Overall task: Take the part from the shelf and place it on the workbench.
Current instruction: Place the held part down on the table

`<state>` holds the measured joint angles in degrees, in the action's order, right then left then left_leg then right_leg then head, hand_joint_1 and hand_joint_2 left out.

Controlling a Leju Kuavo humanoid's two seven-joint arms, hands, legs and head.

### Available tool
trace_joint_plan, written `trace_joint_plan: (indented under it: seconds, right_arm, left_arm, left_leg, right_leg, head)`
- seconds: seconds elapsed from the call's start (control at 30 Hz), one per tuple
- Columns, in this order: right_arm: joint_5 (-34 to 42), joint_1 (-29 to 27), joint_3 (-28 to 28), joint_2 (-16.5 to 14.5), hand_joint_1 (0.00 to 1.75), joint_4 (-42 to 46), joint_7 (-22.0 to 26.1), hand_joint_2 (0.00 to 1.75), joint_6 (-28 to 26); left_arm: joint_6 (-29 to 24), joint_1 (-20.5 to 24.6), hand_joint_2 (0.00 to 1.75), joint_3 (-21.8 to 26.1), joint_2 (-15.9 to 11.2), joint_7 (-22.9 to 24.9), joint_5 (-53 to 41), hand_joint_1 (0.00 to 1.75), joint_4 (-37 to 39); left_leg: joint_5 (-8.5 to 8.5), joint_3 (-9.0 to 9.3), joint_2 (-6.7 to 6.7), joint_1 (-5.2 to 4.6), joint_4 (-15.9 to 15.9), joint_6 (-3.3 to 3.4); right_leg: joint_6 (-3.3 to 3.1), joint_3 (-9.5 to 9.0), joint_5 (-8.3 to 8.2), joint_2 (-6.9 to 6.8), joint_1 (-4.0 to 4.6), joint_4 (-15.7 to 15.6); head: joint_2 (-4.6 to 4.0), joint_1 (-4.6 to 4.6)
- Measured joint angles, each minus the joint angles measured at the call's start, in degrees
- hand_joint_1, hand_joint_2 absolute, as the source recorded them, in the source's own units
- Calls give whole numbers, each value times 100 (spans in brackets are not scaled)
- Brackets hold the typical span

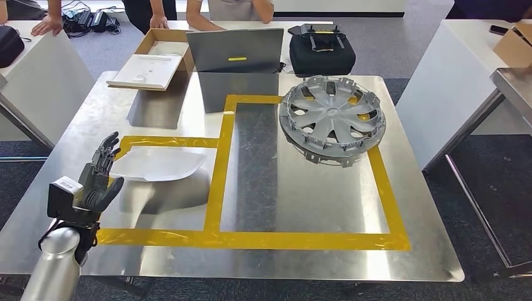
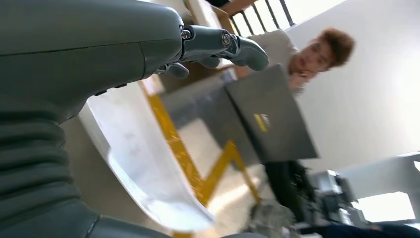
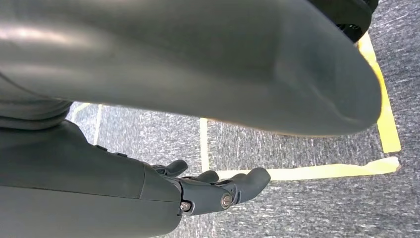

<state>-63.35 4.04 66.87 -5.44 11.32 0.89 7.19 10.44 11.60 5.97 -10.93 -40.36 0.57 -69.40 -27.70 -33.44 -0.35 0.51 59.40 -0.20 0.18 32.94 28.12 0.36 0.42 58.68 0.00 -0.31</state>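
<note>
While the white curved part [image 1: 157, 164] is lying flat on the table [image 1: 282, 207] inside the smaller yellow-taped box, the left hand [image 1: 98, 177] is hovering just beside its near-left end, fingers [image 1: 108, 149] spread and grasping nothing. The part's long axis is running across the table, away from that hand toward the hubcap [image 1: 331, 118]. The right hand [image 3: 213, 191] is hanging over the floor, fingers nearly straight, empty, much farther off.

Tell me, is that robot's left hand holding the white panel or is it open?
Open. The left hand has its fingers spread, held upright beside the white panel, which lies flat on the metal table on its own.
</note>
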Motion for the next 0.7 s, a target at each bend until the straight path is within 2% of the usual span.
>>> trace_joint_plan:
  seconds: [0.1, 0.27, 0.53, 0.7]
  right_arm:
    - [11, -4, 9, 0, 0, 0, 8, 0, 0]
    - [8, -3, 10, 0, 0, 0, 18, 0, -4]
    - [-22, -3, 10, 0, 0, 0, 74, 0, 8]
    - [-41, -4, 10, 0, 0, 0, 96, 0, 34]
  left_arm:
    - [471, -126, 0, 167, 192, -3, 430, 0, -704]
    - [640, -304, 0, 316, 404, -2, 566, 0, -1399]
    - [872, -670, 0, 390, 499, 2, 620, 0, -1922]
    - [891, -764, 0, 411, 499, 4, 595, 0, -2034]
  left_leg:
    - [0, 1, 1, 0, 0, 0]
    - [0, 3, 1, 0, 0, 0]
    - [-9, 3, 0, -30, 2, 14]
    - [-7, 4, 0, -58, -3, 64]
  right_leg:
    - [0, -1, 0, 0, 0, 0]
    - [0, -3, -1, 0, -2, 0]
    - [15, -4, -3, -2, -37, -5]
    - [68, -11, -16, -5, -67, -19]
  head:
    - [0, 0]
    - [0, 0]
    - [0, -2]
    - [0, -2]
